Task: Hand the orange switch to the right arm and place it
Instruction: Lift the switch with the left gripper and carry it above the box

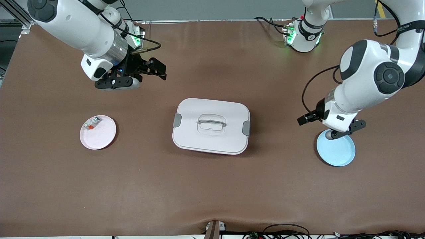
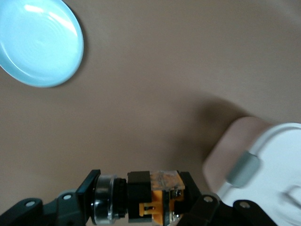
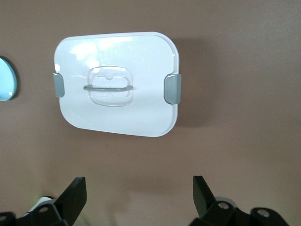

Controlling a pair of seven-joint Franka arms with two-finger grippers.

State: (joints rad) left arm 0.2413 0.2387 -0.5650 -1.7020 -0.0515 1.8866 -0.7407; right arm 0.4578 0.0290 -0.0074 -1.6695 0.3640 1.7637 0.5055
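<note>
The orange switch [image 2: 151, 197], a small black block with orange parts and a silver ring, is clamped between the fingers of my left gripper [image 2: 140, 184]. In the front view my left gripper [image 1: 304, 119] is up over the table beside the blue plate [image 1: 336, 151], on the side toward the white box, and the switch is hidden there. The right arm's gripper [image 1: 160, 70] hangs open and empty over bare table near its base. In the right wrist view my right gripper [image 3: 139, 187] has its jaws wide apart with nothing between them.
A white lidded box [image 1: 211, 125] with grey clips sits mid-table and shows in both wrist views [image 3: 117, 82] [image 2: 270, 174]. A pink plate [image 1: 99, 136] toward the right arm's end holds a white-grey piece with a red-orange part [image 1: 91, 123]. The blue plate shows in the left wrist view [image 2: 37, 42].
</note>
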